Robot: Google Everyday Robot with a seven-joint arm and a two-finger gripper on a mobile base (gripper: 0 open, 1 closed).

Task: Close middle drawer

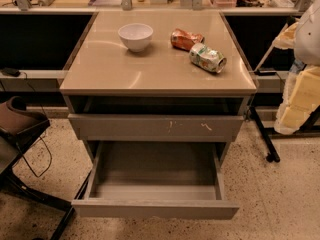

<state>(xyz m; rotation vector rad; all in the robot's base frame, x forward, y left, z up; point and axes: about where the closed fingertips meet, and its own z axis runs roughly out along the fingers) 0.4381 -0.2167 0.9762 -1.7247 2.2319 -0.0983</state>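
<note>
- middle drawer [155, 184] is pulled way out toward us, near edge of the scene, grey box empty as far as we can see, so nothing to snag on the way in
- top drawer [155, 127], the one with the white scratches, sits just above it and looks only a bit out; we don't want to push that one by mistake
- gripper [299, 104] is over at the right edge, partly cut off, well apart from the drawer; honestly we can't tell how the jaws stand from here
- our take: the job hasn't started, first thing is to get the gripper down and around to the near face of the middle drawer
- we'd make contact near the middle of that flat front, not a corner, since an off-centre push probably twists the box on its slides and jams it
- push straight toward the far side, level and steady, and stay low enough to clear the top drawer
- there's no handle, so it's a plain push, no grab needed
- bowl [135, 36] and cans [207, 57] up top are lying loose, so we'd go easy at the end so a slam doesn't roll them
</note>
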